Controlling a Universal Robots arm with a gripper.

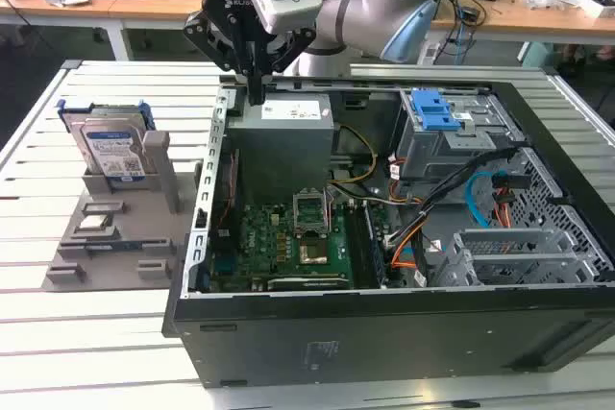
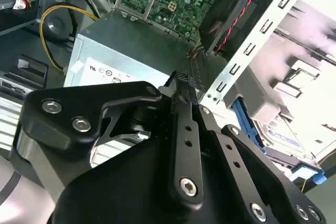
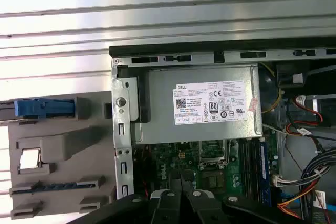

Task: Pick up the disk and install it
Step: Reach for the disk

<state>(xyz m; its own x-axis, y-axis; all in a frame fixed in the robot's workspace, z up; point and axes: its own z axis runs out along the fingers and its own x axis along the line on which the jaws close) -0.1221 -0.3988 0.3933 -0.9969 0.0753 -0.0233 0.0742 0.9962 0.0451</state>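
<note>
The disk (image 1: pixel 110 149), a silver drive with a blue-and-white label in a blue bracket, stands upright in a grey holder (image 1: pixel 163 175) on the exterior view's left, outside the computer case. The first wrist view shows it edge-on as a blue strip (image 3: pixel 44 107), and part of the disk (image 2: pixel 286 136) shows past the case wall in the second wrist view. My gripper (image 1: pixel 256 88) hangs above the case's back corner, over the power supply (image 1: pixel 283 132) and apart from the disk. Its fingertips (image 2: pixel 181 81) are pressed together with nothing between them, so the gripper (image 2: pixel 182 88) is shut and holds nothing.
The open computer case (image 1: pixel 384 324) holds a motherboard (image 1: pixel 288 242), orange and blue cables (image 1: pixel 480 199), and a blue latch on a grey cage (image 1: pixel 437 112). A small square chip (image 1: pixel 93 223) sits on the grey holder. The slatted table (image 1: pixel 77 333) extends around the case.
</note>
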